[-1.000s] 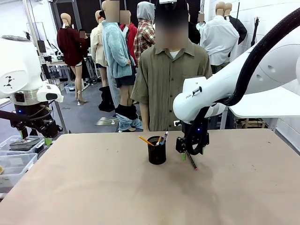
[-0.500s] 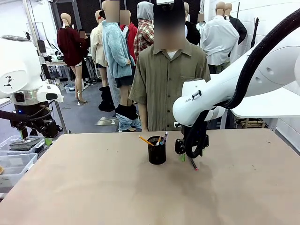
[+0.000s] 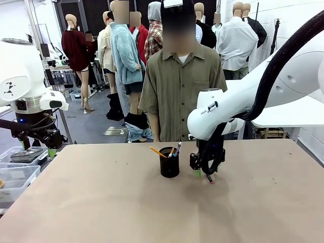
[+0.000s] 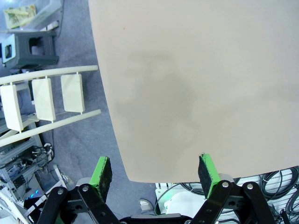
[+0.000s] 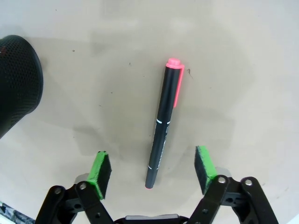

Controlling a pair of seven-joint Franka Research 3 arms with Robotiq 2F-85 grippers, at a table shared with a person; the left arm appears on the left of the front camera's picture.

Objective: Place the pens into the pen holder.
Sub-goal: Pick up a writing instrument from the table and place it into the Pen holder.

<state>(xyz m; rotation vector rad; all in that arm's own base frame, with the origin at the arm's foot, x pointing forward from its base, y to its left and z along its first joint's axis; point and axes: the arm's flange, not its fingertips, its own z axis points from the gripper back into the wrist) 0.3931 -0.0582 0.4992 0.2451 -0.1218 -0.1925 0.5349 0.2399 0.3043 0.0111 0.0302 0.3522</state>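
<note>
The black pen with the red end (image 5: 163, 125) lies flat on the table, its lower end between the green pads (image 5: 101, 170) of my right gripper (image 5: 153, 169). The jaws stand wide apart and touch nothing. From the front, the right gripper (image 3: 204, 170) hangs just over the pen (image 3: 209, 178), right of the black mesh pen holder (image 3: 169, 165). A yellow pencil (image 3: 157, 151) and a silver pen (image 3: 177, 148) lean in the holder. My left gripper (image 4: 154, 171) is open just off the table's corner, far left (image 3: 51, 150).
A person in an olive shirt (image 3: 181, 86) stands at the far side behind the holder. Clear plastic bins (image 3: 15, 174) sit off the table's left edge. A white rack (image 4: 42, 100) lies on the floor beside the tan table (image 4: 201, 70).
My right gripper has come down closer over the black pen, covering more of it from the front. The left arm has not moved.
</note>
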